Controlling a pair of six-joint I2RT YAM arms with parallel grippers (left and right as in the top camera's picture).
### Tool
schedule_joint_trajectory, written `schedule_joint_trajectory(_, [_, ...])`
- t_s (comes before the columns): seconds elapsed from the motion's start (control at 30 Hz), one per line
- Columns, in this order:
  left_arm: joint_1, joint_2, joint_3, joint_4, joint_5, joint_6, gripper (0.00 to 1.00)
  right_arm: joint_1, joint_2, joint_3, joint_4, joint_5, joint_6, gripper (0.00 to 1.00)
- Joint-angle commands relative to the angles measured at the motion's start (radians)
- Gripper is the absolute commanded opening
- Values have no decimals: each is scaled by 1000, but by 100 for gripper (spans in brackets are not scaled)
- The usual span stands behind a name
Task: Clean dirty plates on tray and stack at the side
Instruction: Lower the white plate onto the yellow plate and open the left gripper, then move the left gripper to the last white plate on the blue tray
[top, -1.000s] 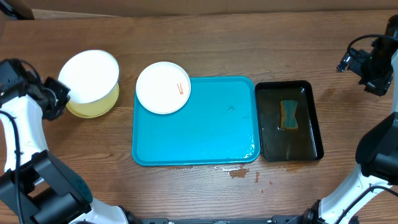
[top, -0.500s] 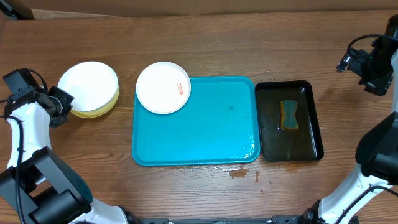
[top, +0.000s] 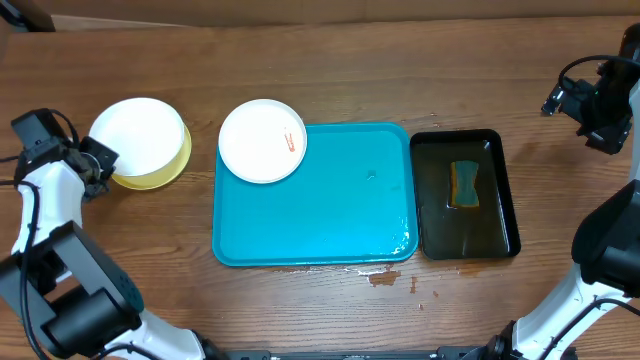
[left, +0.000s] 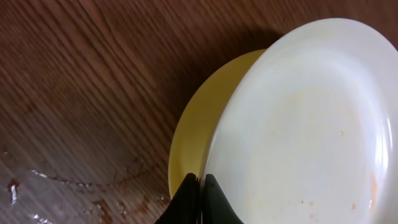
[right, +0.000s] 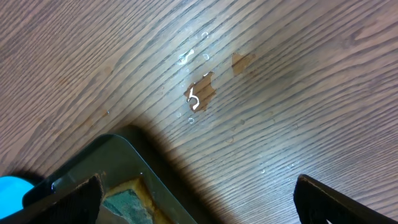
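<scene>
A white plate (top: 137, 129) lies on top of a yellow-green rimmed plate (top: 160, 170) on the wood left of the tray, offset up and to the left. My left gripper (top: 103, 160) is shut on the white plate's left rim; in the left wrist view its fingertips (left: 200, 183) pinch the edge of the white plate (left: 311, 124) over the yellow plate (left: 205, 118). Another white plate (top: 262, 141) with a red smear overlaps the upper left corner of the turquoise tray (top: 330, 210). My right gripper (top: 592, 105) hangs open at the far right (right: 199, 205), holding nothing.
A narrow black tray (top: 502, 240) of water holding a sponge (top: 465, 185) sits right of the turquoise tray; its corner (right: 124, 149) shows in the right wrist view. Small brown spills (top: 385, 278) mark the table in front of the tray, and wet spots (right: 199, 96) lie under the right gripper.
The white plate in my left gripper has come down onto the yellow plate. The left arm has come down. The right arm has not moved.
</scene>
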Motion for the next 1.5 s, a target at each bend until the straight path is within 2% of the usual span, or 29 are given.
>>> schedule_joint_trajectory(0.0, [-9,27,-3,18,29,-17,14,-2,-24,13,3,2,3,100])
schedule_joint_trajectory(0.03, [-9,27,-2,19,38,-17,24,-2,-24,13,3,2,3,100])
schedule_joint_trajectory(0.1, [-9,26,2,18,79,-13,60,-2,-24,13,3,3,3,100])
schedule_joint_trajectory(0.13, [-9,26,5,16,115,-11,70,-2,-24,13,3,2,3,100])
schedule_joint_trajectory(0.17, [-9,25,10,13,156,-2,73,-2,-24,13,3,2,3,100])
schedule_joint_trajectory(0.27, [-18,-7,23,-29,281,17,71,-2,-24,13,3,2,3,100])
schedule_joint_trajectory(0.5, [-147,-131,22,-184,287,34,63,-2,-24,13,3,2,3,100])
schedule_joint_trajectory(0.53, [-214,-140,22,-212,275,40,56,-2,-24,13,3,2,3,100])
schedule_joint_trajectory(0.63, [-324,-129,21,-218,197,40,43,-2,-24,13,3,2,3,100])
schedule_joint_trajectory(0.77, [-447,-100,21,-199,71,39,31,-2,-24,13,3,2,3,100])
schedule_joint_trajectory(0.93, [-542,-62,21,-160,-29,34,35,-2,-24,13,3,2,3,100])
schedule_joint_trajectory(1.17, [-548,-37,21,-136,-81,31,36,-2,-24,13,3,2,3,100])
schedule_joint_trajectory(1.33, [-533,-33,17,-146,-89,5,28,-2,-24,13,3,2,3,100])
schedule_joint_trajectory(1.47, [-533,-6,13,-142,-89,0,28,-2,-24,13,3,2,3,100])
